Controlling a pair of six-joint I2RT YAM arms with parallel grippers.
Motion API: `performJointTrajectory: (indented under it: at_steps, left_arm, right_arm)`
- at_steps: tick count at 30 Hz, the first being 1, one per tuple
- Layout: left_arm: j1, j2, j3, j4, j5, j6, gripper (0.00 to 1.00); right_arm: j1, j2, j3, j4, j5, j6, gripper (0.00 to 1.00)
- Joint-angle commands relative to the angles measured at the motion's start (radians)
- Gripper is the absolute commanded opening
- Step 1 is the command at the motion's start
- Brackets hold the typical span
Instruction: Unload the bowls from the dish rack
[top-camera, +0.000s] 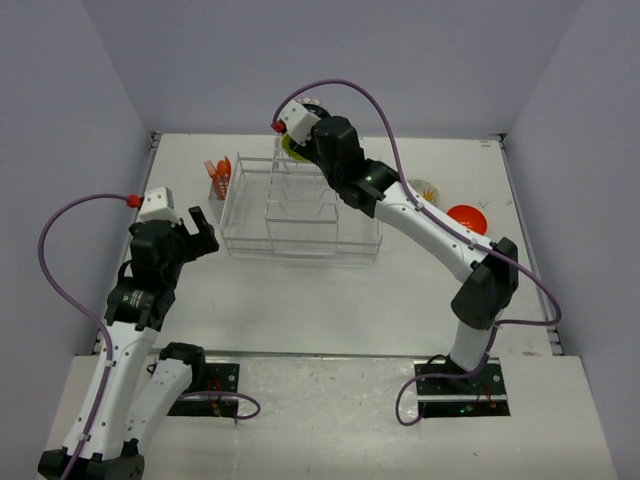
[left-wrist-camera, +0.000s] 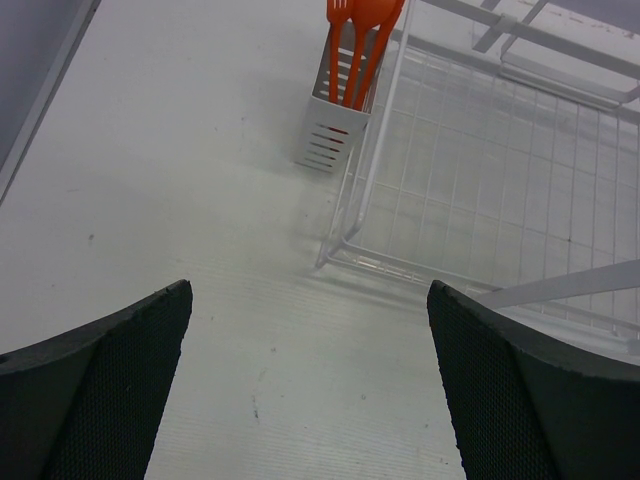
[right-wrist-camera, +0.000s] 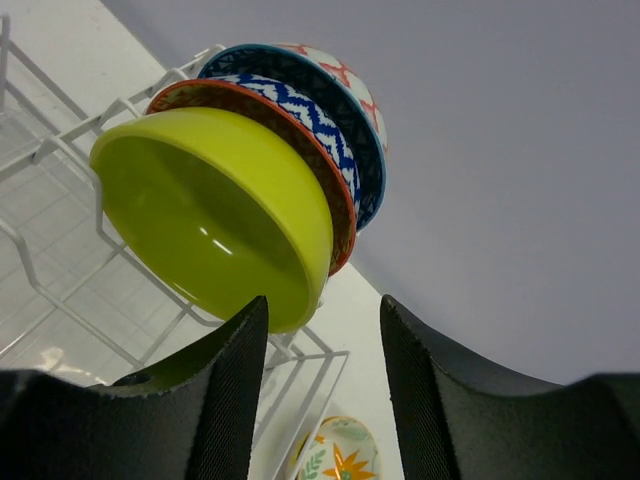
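The right fingers (right-wrist-camera: 230, 390) stand partly apart, clamping nothing, their gap at the lower rim of the yellow-green bowl (right-wrist-camera: 210, 220). It is the foremost of 3 bowls on edge in the far slots of the dish rack (top-camera: 300, 252), ahead of a blue-zigzag bowl (right-wrist-camera: 300, 110) and a red-starred bowl (right-wrist-camera: 348, 82), and that arm stretches diagonally from its base over the rack. The left fingers (left-wrist-camera: 110, 380) are spread wide and empty above the tabletop (left-wrist-camera: 200, 150) by the rack's near left corner, arm folded at the elbow, and 2 more bowls, a floral cream bowl (top-camera: 425, 189) and an orange-red bowl (top-camera: 467, 217), sit on the tabletop right of the rack.
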Motion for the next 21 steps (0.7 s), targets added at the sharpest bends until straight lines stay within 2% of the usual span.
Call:
performJointTrajectory:
  at_steps: [1, 13, 21]
  left_arm:
    - [0.009, 0.004, 0.001, 0.042, 0.015, 0.022, 1.0]
    - [0.009, 0.002, 0.001, 0.042, 0.015, 0.022, 1.0]
    - [0.009, 0.004, 0.001, 0.042, 0.021, 0.023, 1.0]
  right_arm:
    - [0.004, 0.005, -0.007, 0.081, -0.006, -0.028, 0.49]
    - [0.003, 0.079, 0.011, 0.164, 0.005, -0.076, 0.43]
    - [0.003, 0.086, -0.052, 0.276, 0.037, -0.11, 0.27]
